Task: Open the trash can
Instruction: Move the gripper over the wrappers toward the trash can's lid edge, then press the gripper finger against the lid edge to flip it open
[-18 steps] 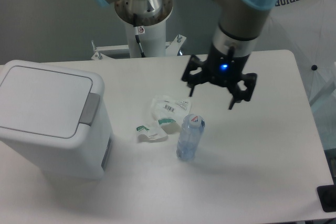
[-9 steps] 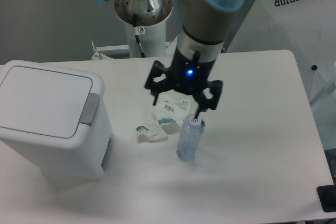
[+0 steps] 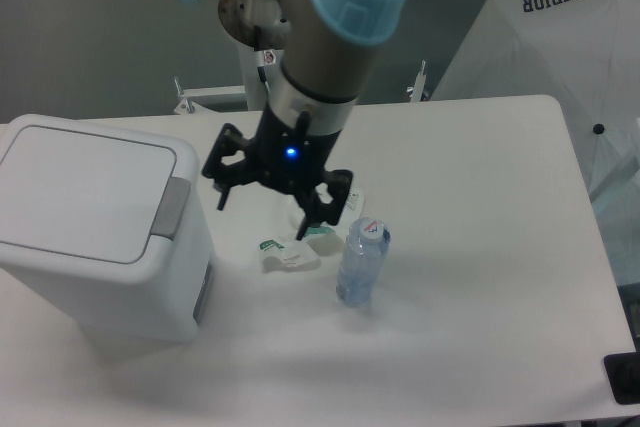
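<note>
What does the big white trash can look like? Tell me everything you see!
The trash can is a big, boxy white bin that looks like plastic, with rounded corners. Its flat white lid is shut. A grey push tab sits on the rim on the side facing the gripper. There is a grey patch low on its right side. It stands upright on the left of the white table. Nothing else touches it; the gripper hovers nearby with open jaws.

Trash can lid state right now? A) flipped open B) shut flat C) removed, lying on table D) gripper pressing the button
B: the lid lies flat on the trash can, and the open gripper hangs to the right of its grey button tab, not touching it.
</note>
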Motion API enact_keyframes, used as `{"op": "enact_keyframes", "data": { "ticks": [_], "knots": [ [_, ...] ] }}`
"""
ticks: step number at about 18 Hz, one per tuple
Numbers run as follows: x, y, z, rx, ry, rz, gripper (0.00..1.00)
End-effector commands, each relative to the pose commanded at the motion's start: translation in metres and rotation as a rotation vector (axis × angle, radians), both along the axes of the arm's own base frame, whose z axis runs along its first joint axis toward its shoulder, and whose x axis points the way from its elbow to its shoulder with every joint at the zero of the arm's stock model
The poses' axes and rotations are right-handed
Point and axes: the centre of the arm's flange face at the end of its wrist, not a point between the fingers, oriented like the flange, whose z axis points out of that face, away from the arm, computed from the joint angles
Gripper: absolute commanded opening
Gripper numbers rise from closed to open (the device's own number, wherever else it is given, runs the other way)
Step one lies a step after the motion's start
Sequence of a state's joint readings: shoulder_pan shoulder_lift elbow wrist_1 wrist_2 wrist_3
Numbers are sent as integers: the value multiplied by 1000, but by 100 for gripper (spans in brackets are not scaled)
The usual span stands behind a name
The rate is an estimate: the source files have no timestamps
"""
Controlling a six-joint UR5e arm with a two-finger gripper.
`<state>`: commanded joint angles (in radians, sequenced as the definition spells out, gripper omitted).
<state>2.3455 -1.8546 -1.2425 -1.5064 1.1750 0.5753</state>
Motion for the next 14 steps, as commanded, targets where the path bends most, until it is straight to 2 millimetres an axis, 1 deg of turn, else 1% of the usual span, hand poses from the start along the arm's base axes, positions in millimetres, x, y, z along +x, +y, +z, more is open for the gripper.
{"op": "enact_keyframes", "data": {
  "ticks": [6, 9, 14],
  "knots": [
    [20, 14, -9, -1, -5, -3, 100],
    [21, 15, -19, -9, -11, 0, 100],
    [21, 16, -21, -6, -5, -2, 100]
  ]
}}
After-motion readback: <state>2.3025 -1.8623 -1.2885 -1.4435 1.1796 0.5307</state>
